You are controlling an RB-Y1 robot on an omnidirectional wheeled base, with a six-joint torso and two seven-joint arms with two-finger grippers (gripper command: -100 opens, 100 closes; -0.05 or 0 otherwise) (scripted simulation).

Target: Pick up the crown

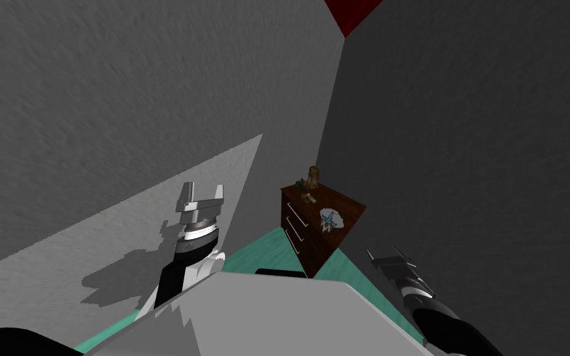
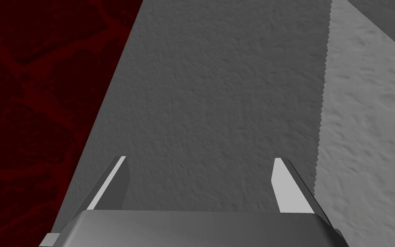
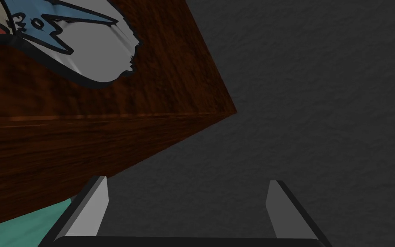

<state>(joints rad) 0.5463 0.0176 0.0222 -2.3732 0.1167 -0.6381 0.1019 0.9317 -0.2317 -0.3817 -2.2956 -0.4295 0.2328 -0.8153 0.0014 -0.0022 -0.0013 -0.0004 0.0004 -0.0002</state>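
Observation:
A dark wooden dresser stands in the room's corner. On its top lies a flat white piece with blue and red markings, which I take to be the crown; I cannot tell this for sure. The right wrist view has this white piece on the dresser top, beyond the near corner. My right gripper is open and empty, short of that corner and higher than the top. My left gripper is raised at the left, open and empty.
A brown figurine and a small tan item sit further back on the dresser. Its drawers face the teal floor. Grey walls close in behind and to the right.

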